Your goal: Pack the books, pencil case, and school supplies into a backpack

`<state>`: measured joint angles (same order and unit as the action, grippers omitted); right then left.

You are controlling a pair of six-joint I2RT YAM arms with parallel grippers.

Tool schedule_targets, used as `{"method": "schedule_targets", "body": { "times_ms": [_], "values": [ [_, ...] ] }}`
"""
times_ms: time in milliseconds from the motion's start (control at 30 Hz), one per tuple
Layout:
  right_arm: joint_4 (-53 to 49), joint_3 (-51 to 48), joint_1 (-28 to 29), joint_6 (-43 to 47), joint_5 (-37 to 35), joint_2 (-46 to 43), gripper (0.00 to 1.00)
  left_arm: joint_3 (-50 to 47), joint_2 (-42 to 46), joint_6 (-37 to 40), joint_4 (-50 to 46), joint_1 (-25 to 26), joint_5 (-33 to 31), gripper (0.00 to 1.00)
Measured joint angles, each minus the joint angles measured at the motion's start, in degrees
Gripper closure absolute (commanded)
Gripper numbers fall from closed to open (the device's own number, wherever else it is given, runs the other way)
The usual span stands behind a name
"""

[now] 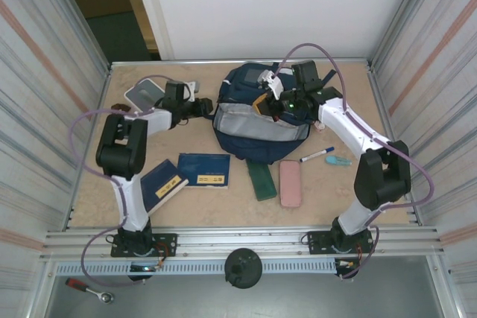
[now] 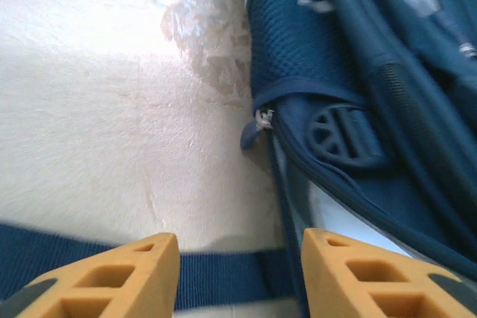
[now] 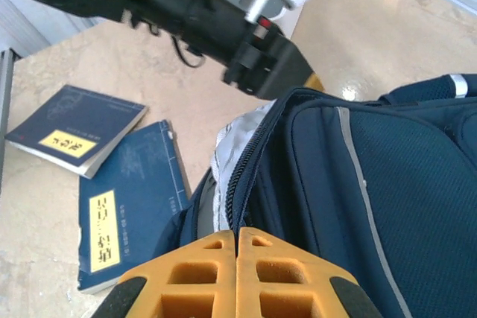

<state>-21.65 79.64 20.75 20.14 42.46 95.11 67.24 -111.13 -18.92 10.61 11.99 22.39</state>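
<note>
The navy backpack (image 1: pixel 257 128) lies at the table's middle back, its main zip parted to show grey lining (image 3: pixel 227 161). My right gripper (image 3: pixel 238 233) is shut, its tips pinched on the zip edge of the backpack (image 3: pixel 387 184). My left gripper (image 2: pixel 240 258) is open at the backpack's left side (image 2: pixel 358 72), above a blue strap (image 2: pixel 223 277) that crosses the table between its fingers. Two dark-blue books (image 1: pixel 203 170) (image 1: pixel 162 184) lie in front of the bag. A pink pencil case (image 1: pixel 290 182), a white marker with a blue cap (image 1: pixel 317 156) and a small light-blue item (image 1: pixel 337 160) lie at the front right.
A flat dark-green oblong (image 1: pixel 262 181) lies beside the pink case. A white-and-grey square box (image 1: pixel 144 94) sits at the back left, behind my left arm. Metal walls close in both sides of the table.
</note>
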Motion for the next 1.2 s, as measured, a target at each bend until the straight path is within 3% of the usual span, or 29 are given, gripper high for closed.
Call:
{"method": "schedule_targets", "body": {
  "times_ms": [233,367,567,667,767,867,967,1100,1200],
  "values": [
    [-4.28,9.01,2.56,3.28,-4.92,4.61,1.0,-8.39,18.43,3.85,0.17,-1.16,-2.75,0.43],
    [-6.82,10.4,4.87,6.8,-11.08,5.49,1.0,-10.21,24.5,7.1,0.09,-1.11,-4.2,0.42],
    [-7.67,4.15,9.86,9.7,-20.02,4.87,0.79,-12.9,28.92,9.57,0.15,-1.03,-4.92,0.4],
    [-7.82,-1.49,11.74,8.5,-20.13,3.37,0.64,-14.78,30.12,9.73,-0.11,-0.37,-5.38,0.38],
    [-5.75,-8.85,11.67,4.66,-17.64,-0.87,0.55,-15.98,31.12,9.2,-1.55,1.44,-6.49,0.32],
    [-2.36,-16.68,9.49,-1.75,-16.02,-8.17,0.51,-17.35,32.79,6.86,-3.5,4.44,-7.52,0.29],
    [0.63,-20.7,2.75,-11.82,-16.2,-13.94,0.44,-18.16,33.33,3.93,-5.46,7.8,-7.54,0.3],
    [4.59,-22.84,-9.05,-25.49,-20.09,-15.19,0.36,-18.1,30.95,1.2,-7.69,9.92,-5.99,0.28],
    [6.25,-25.46,-12.57,-32.92,-22.99,-14.19,0.36,-17.66,28.17,0.15,-9.01,10.88,-5.22,0.26]
  ]
}}
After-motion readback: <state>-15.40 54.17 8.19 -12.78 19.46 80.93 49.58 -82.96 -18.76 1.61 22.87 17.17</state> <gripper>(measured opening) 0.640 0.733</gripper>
